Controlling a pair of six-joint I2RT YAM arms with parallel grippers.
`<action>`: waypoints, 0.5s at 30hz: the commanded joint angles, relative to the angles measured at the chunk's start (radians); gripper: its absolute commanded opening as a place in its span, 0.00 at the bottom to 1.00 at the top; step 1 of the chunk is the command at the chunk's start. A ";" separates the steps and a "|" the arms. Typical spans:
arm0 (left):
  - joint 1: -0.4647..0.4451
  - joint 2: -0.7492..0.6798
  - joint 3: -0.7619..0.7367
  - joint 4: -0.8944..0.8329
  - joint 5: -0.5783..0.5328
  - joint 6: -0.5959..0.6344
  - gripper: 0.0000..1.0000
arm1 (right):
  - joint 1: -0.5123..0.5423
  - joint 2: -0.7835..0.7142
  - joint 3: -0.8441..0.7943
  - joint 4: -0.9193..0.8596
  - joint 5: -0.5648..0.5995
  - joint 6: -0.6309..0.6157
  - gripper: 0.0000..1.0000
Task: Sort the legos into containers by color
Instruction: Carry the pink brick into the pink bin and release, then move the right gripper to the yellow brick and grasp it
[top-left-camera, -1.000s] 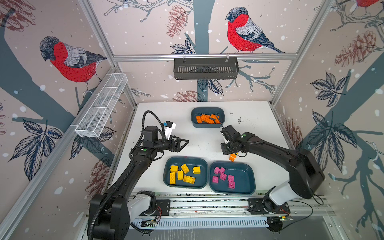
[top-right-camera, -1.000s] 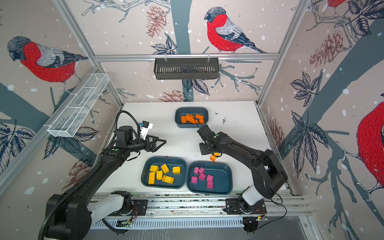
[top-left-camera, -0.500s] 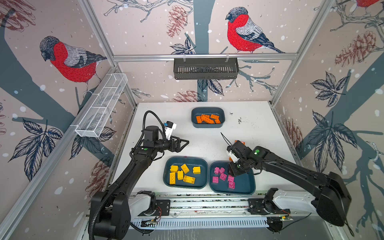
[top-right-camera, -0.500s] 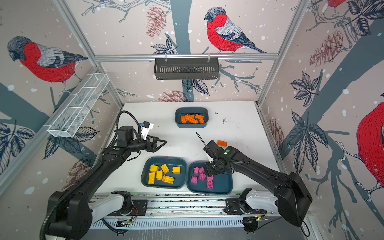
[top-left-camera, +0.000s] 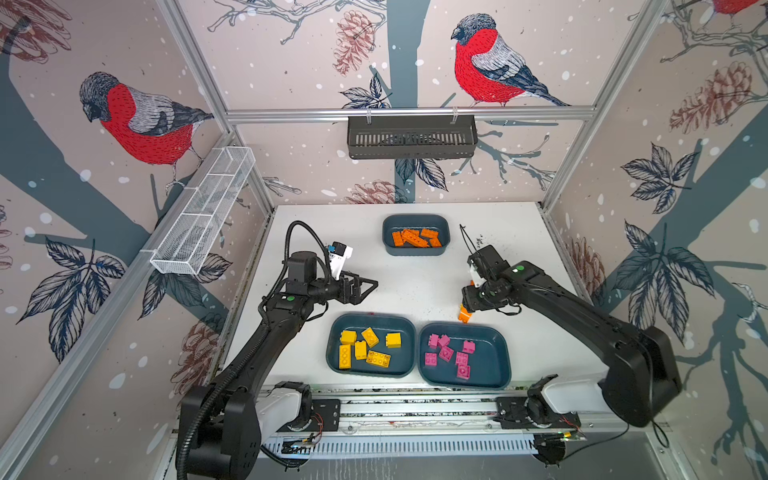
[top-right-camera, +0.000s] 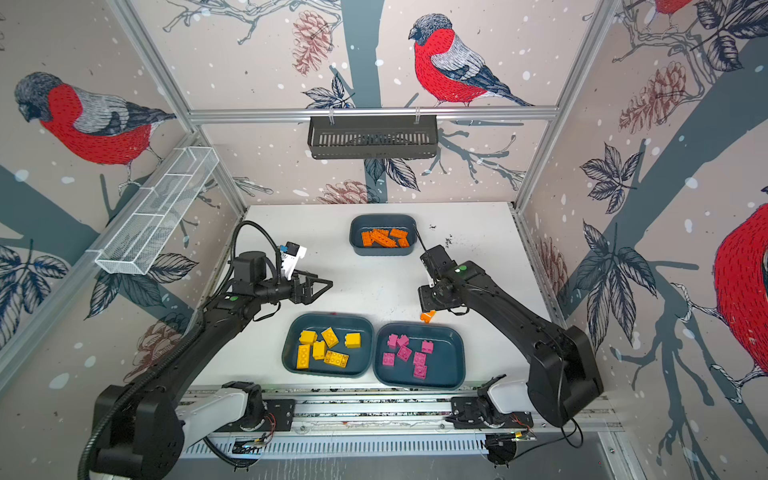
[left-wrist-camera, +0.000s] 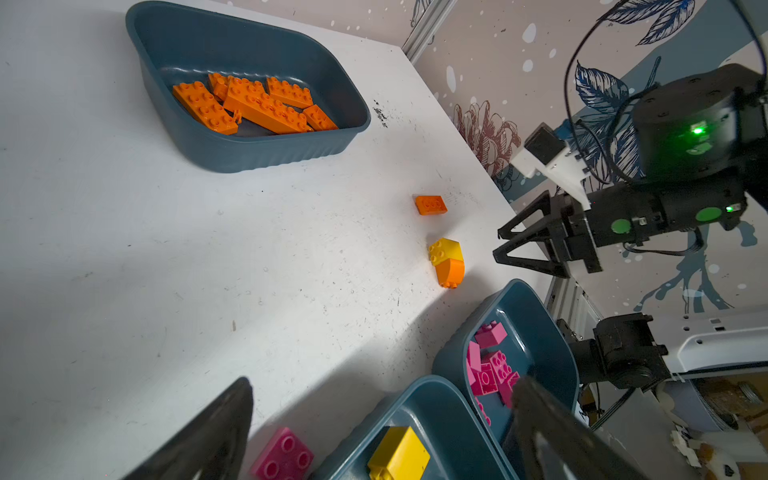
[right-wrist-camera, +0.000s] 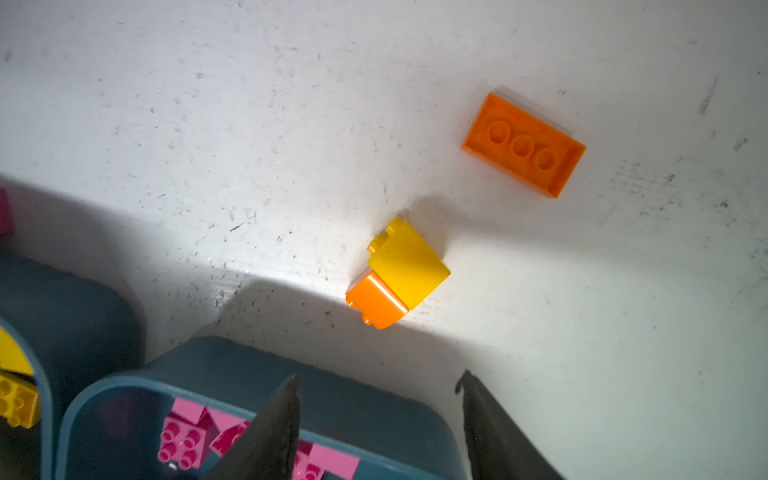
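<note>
Right gripper (right-wrist-camera: 380, 380) has its jaws spread with nothing between them, hanging over a yellow and orange brick pair (right-wrist-camera: 397, 274) stuck together on the table (top-left-camera: 415, 286), just outside the pink tub (top-left-camera: 488, 361). A loose orange brick (right-wrist-camera: 523, 145) lies near it, underside up. Left gripper (top-left-camera: 369, 286) is wide open and empty too. The orange tub (top-left-camera: 415, 250) sits at the back and the yellow tub (top-left-camera: 401, 362) is up front.

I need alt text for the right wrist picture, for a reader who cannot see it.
A yellow brick joined to an orange brick lies on its side on the white table, just ahead of the open right gripper. An oblong orange brick lies upside down nearby, and a teal tub holding pink bricks is nearest the gripper.
</note>
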 joint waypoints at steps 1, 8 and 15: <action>0.002 -0.009 0.006 0.002 0.004 0.017 0.97 | -0.014 0.060 0.006 0.052 0.097 -0.099 0.63; 0.004 -0.023 0.000 -0.024 -0.013 0.033 0.96 | -0.034 0.180 0.009 0.148 0.069 -0.157 0.62; 0.003 -0.019 0.000 -0.027 -0.015 0.031 0.96 | -0.030 0.259 0.028 0.200 0.032 -0.191 0.62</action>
